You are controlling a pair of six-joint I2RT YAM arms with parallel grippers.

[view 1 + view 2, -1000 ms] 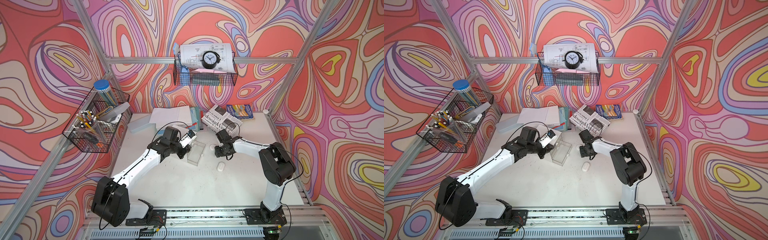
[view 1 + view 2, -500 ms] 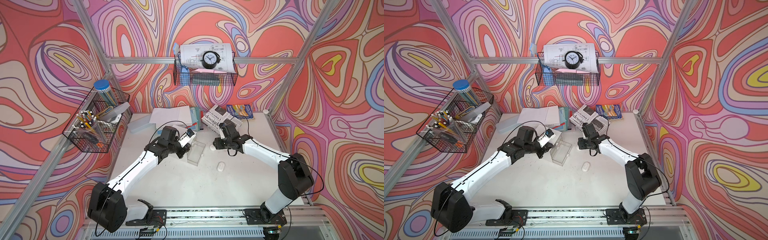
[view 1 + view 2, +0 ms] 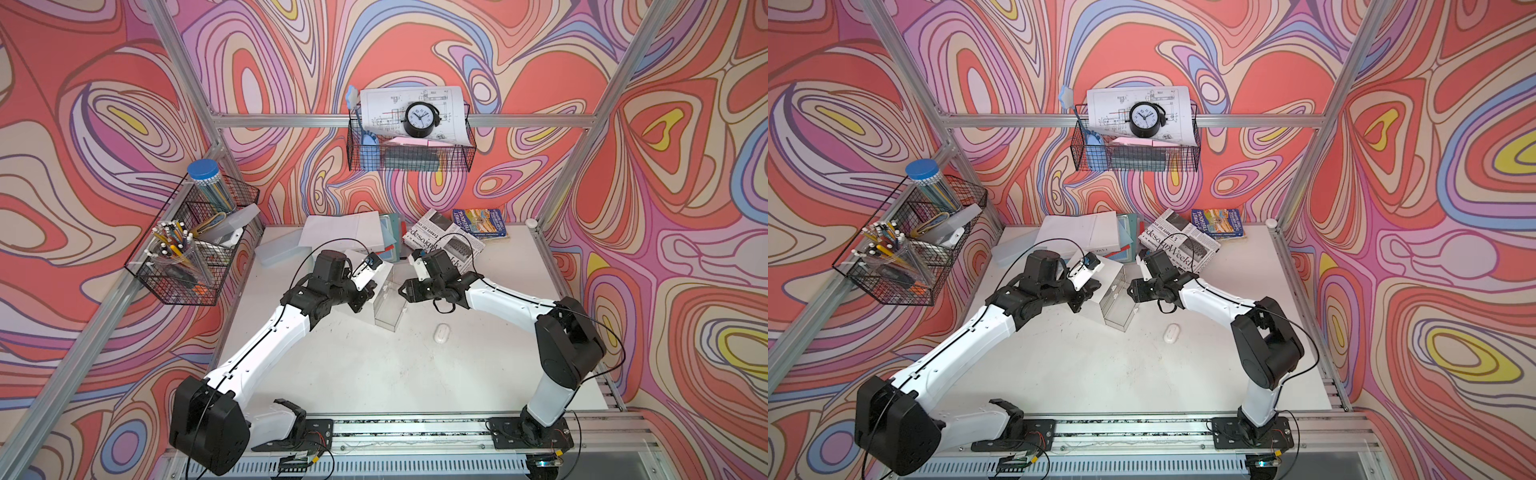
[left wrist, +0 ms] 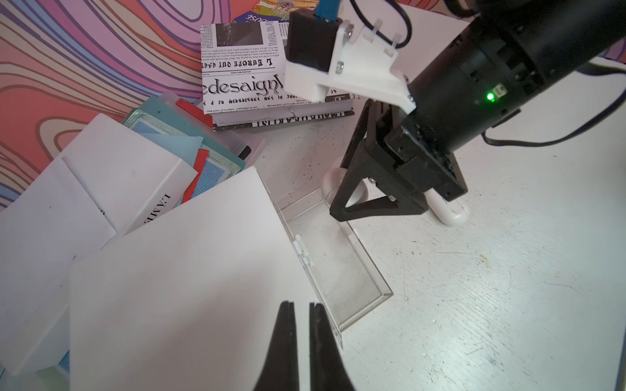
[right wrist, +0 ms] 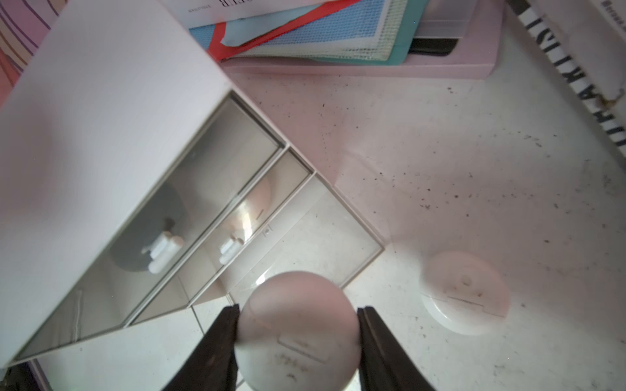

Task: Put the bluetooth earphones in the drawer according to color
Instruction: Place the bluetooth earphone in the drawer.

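right gripper (image 5: 298, 309) moved over end of open drawer (image 5: 325, 233) | pinching white case (image 5: 298, 338) | left gripper (image 4: 301, 306) pressed together

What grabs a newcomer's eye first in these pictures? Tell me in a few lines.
The loud swirling walls in red, pink and purple surround the whole table. At its middle, the right gripper clamps a white earphone case next to the pulled-out clear drawer of a small white cabinet. A second white case lies loose on the table nearby.
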